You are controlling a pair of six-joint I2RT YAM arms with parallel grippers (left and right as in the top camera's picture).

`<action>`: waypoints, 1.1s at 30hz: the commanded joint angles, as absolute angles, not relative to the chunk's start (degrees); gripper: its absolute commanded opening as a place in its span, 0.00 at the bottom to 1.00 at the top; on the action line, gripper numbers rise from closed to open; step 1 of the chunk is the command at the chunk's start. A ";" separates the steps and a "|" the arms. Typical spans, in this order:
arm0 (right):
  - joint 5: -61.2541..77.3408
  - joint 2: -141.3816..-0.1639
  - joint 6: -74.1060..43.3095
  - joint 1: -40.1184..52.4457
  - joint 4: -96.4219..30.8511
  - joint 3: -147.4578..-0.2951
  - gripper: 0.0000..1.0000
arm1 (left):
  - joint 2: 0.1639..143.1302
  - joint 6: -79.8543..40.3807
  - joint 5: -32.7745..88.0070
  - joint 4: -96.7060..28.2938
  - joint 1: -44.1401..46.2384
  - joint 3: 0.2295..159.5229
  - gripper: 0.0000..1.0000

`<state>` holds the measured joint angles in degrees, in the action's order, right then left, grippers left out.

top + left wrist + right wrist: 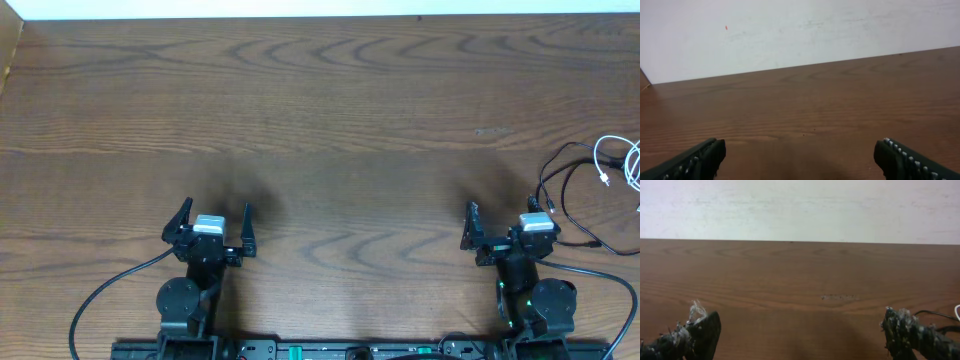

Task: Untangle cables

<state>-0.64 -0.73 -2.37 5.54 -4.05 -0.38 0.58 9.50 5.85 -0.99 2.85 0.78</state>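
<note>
The wooden desk (320,110) is bare over most of its width, with a white wall along its far edge. The cables lie at the far right edge of the overhead view, partly cut off by the frame. The white cable (622,163) forms a small curved loop running roughly from far to near, with a small plug end hanging toward the left of the loop. The black cable (562,190) loops beside it on the left and trails toward the near right, passing just beside the right arm; whether the two cords cross cannot be told. From the right wrist view only a short stretch of black cord (935,314) and a sliver of white show at the right edge. Nothing lies between the right gripper (500,225) and the cables. Its fingers (900,327) stand wide apart and hold nothing, with pale fluff stuck to them. The left gripper (213,222) sits well apart on the other side, its fingers (705,155) also spread wide and empty.
</note>
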 commanded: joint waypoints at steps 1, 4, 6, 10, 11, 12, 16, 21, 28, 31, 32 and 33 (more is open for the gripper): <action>-0.27 -0.49 -2.74 6.04 -4.32 -0.32 0.99 | 0.08 10.46 6.81 -3.49 3.09 0.23 0.99; -0.27 -0.49 -2.74 6.04 -4.32 -0.32 0.99 | 0.08 10.46 6.81 -3.49 3.09 0.23 0.99; -0.27 -0.49 -2.74 6.04 -4.32 -0.32 0.99 | 0.08 10.46 6.81 -3.49 3.09 0.23 0.99; -0.27 -0.49 -2.74 6.04 -4.32 -0.32 0.99 | 0.08 10.46 6.81 -3.49 3.09 0.23 1.00; -0.27 -0.49 -2.74 6.04 -4.32 -0.32 0.99 | 0.08 10.46 6.79 -3.49 3.09 0.23 0.99; -0.27 -0.49 -2.74 6.04 -4.32 -0.32 0.99 | 0.08 10.46 6.59 -3.60 3.07 0.23 0.99; -0.27 -0.49 -2.74 6.04 -4.32 -0.32 0.99 | 0.08 7.99 7.68 -3.46 3.09 0.23 0.99; -0.27 -0.49 -2.74 6.04 -4.32 -0.32 0.99 | 0.08 1.45 7.35 -3.46 3.09 0.23 0.99; -0.27 -0.49 -2.74 6.04 -4.32 -0.32 0.99 | 0.08 -3.75 5.96 -3.62 3.09 0.23 0.99; -0.27 -0.49 -2.74 6.04 -4.32 -0.32 0.99 | 0.08 -3.73 6.63 -3.62 3.09 0.23 0.99; -0.27 -0.49 -2.74 6.04 -4.32 -0.32 0.99 | 0.08 -3.73 7.05 -3.60 3.09 0.23 0.99; -0.27 -0.49 -2.74 6.04 -4.32 -0.32 0.99 | 0.08 -3.73 7.55 -3.60 3.09 0.23 0.99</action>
